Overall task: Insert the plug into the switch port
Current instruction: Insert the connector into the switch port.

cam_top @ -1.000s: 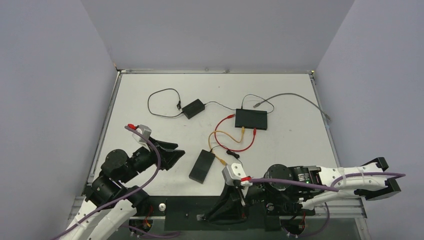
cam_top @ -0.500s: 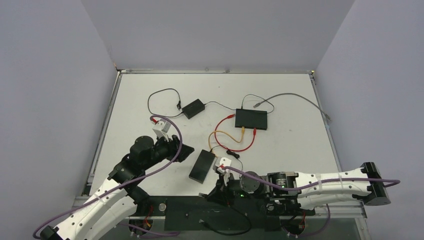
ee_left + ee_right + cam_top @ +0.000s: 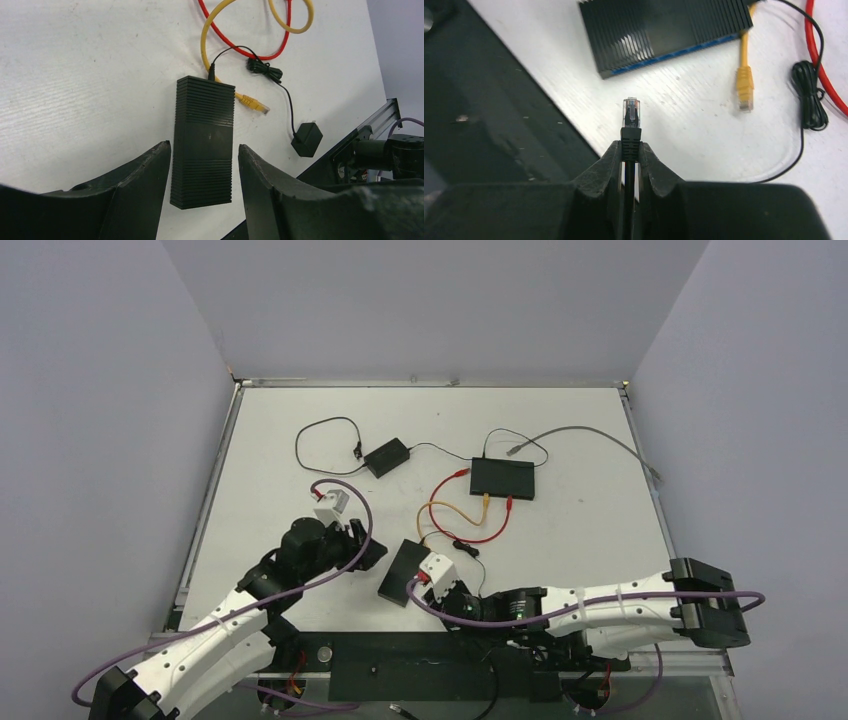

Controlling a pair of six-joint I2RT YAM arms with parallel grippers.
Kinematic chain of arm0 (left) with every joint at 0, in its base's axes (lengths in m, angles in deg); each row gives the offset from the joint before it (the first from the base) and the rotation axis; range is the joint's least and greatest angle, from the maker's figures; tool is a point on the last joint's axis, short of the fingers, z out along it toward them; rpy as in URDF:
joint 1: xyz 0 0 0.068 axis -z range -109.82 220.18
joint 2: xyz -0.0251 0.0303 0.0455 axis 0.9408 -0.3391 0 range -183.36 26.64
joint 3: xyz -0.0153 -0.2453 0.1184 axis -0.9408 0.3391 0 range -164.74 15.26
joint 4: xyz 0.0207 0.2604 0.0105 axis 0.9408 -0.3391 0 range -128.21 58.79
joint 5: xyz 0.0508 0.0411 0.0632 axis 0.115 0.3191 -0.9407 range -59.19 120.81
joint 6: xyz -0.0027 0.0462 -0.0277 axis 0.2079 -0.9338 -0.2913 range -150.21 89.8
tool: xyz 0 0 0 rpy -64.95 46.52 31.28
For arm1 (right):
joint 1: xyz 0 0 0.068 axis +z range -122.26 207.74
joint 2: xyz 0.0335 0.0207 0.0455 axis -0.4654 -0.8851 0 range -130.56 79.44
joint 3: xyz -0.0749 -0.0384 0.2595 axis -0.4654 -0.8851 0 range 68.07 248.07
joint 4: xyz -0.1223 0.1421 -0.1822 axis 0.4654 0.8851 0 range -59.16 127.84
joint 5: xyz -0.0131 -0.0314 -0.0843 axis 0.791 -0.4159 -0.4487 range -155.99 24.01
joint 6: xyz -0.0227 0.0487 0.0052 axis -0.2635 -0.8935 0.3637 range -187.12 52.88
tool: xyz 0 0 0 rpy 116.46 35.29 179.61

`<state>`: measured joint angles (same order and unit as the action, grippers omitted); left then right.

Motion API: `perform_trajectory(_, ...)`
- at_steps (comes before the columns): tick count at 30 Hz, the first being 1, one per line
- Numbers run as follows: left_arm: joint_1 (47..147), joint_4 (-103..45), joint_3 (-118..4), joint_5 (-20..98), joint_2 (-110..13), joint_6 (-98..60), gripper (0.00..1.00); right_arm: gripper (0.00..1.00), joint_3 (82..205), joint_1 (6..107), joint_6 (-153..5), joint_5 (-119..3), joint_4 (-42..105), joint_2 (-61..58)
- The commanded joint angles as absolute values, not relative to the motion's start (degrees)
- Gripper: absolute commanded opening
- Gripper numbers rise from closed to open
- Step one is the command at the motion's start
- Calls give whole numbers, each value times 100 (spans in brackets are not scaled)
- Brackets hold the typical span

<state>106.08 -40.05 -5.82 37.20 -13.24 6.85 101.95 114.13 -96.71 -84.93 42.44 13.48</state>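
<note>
The switch [image 3: 404, 572] is a ribbed black box lying near the table's front edge. In the right wrist view its blue-edged side [image 3: 664, 30] faces me. My right gripper [image 3: 630, 147] is shut on a black cable just behind its plug [image 3: 631, 112]. The plug's clear tip points at the switch from a short gap away and touches nothing. In the top view the right gripper [image 3: 432, 590] sits just right of the switch. My left gripper [image 3: 204, 145] is open. Its fingers [image 3: 150, 175] are just left of the switch, above the table, without touching.
A loose yellow plug [image 3: 744, 90] and a coiled black lead [image 3: 809, 95] lie right of the switch, with a red cable [image 3: 220, 35] beyond. A small black adapter [image 3: 306, 139] is near the front rail. Farther back stand a second black box [image 3: 503, 477], a power brick [image 3: 386, 456] and a grey cable [image 3: 590, 435].
The left arm has come down and slightly right until its open gripper is just left of the switch. The right arm has brought its gripper down and back, from the front rail up to the switch.
</note>
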Motion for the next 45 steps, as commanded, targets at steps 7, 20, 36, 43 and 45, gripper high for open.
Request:
perform_trajectory(7, 10560, -3500, -210, 3823, -1410, 1007, 50, 0, 9607, 11667, -9545, -10035, 2754, 444)
perform_trajectory(20, 10512, -3248, 28, 4226, -1934, 1084, 50, 0, 9318, 11880, -8666, -10147, 1036, -407)
perform_trajectory(36, 10472, -2926, 96, 4801, -2367, 1068, 49, 0, 9294, 12183, -8350, -10483, 164, -911)
perform_trajectory(43, 10463, -2871, 159, 4985, -2526, 1091, 49, 0, 9239, 12232, -8337, -10583, -244, -1062)
perform_trajectory(45, 10466, -2874, 170, 5013, -2541, 1095, 49, 0, 9220, 12260, -8344, -10633, -330, -1075)
